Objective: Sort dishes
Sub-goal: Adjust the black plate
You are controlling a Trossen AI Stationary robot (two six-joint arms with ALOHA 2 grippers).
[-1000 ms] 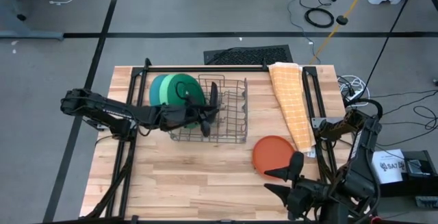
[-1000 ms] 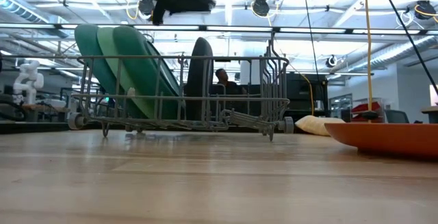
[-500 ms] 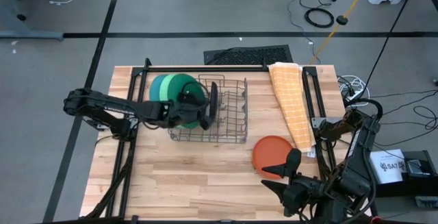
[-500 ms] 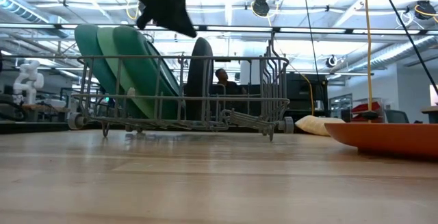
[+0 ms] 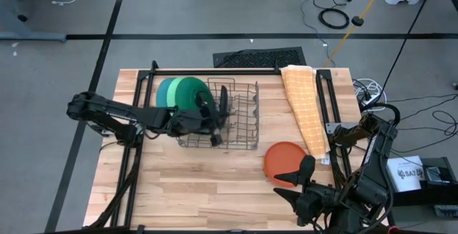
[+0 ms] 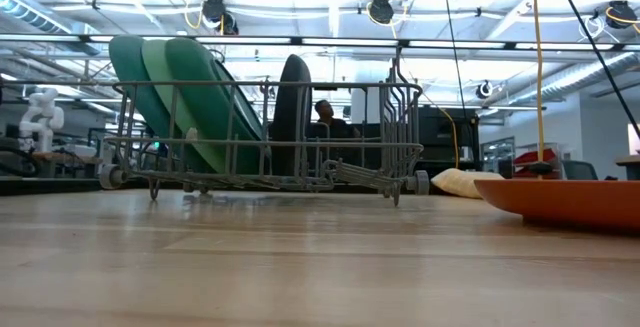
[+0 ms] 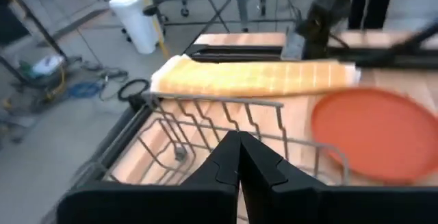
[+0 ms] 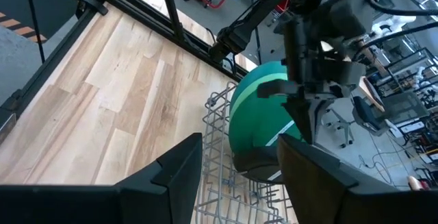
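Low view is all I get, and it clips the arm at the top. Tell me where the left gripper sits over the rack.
Observer: From above, the left gripper hangs over the left half of the wire rack, beside the black plate.
Operator: Give me its fingers.
Observer: The left wrist view shows them shut together, holding nothing.
Operator: Now report the right arm.
Observer: The right gripper is open, held high above the level of the orange plate, which lies flat on the table.
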